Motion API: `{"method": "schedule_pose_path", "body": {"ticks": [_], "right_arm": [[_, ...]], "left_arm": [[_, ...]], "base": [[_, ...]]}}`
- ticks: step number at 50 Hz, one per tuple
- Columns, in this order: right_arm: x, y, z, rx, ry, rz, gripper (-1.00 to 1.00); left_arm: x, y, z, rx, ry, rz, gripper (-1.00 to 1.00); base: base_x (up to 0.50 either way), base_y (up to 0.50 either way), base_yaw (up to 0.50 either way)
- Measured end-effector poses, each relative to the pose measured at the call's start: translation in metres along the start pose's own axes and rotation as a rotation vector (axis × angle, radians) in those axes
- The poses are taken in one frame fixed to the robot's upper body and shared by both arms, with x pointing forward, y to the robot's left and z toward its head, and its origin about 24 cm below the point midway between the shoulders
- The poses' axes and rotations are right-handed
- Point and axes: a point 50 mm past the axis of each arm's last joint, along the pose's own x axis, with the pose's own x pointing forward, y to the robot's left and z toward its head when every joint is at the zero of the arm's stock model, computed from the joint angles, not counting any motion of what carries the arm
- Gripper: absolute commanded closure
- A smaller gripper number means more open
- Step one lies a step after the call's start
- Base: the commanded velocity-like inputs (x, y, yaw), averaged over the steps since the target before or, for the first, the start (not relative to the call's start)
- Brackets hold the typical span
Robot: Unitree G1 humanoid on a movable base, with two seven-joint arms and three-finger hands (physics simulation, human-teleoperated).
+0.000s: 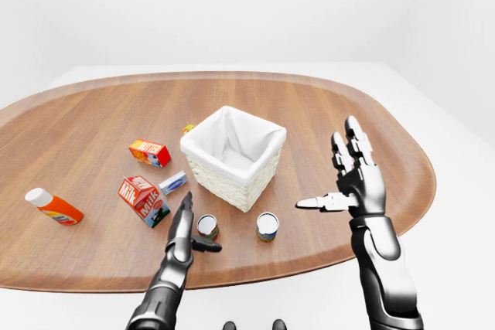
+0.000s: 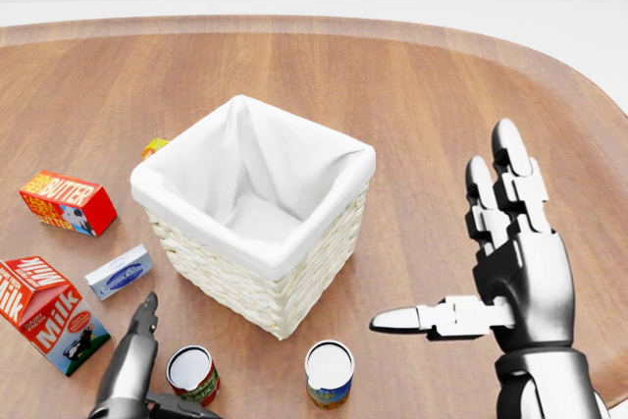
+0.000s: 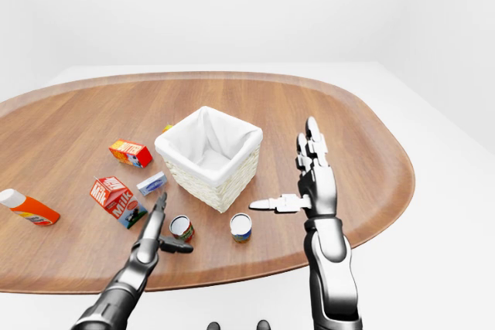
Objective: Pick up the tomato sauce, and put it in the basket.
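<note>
Red tomato sauce (image 2: 192,374) touching left robot hand (image 2: 137,365)

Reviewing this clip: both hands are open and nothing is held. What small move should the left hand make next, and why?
Probably ease the left hand a little rightward in the head view and close its fingers around the red-labelled can, likely the tomato sauce. The hand is open, thumb reaching toward that can, not yet gripping. The basket stands just above in that view, and the right hand hovers open, apart.
</note>
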Motion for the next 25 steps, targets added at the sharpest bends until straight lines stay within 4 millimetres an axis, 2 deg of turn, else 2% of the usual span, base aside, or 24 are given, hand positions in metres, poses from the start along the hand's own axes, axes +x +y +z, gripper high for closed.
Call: {"method": "schedule_pose_path", "body": {"ticks": [25], "right_arm": [[-0.0008, 0.0003, 0.0002, 0.003, 0.0, 0.001, -1.0]], "left_arm": [[0.0017, 0.002, 0.0032, -0.009, -0.007, 0.01, -0.97]], "base": [[0.0, 0.0, 0.0]]}}
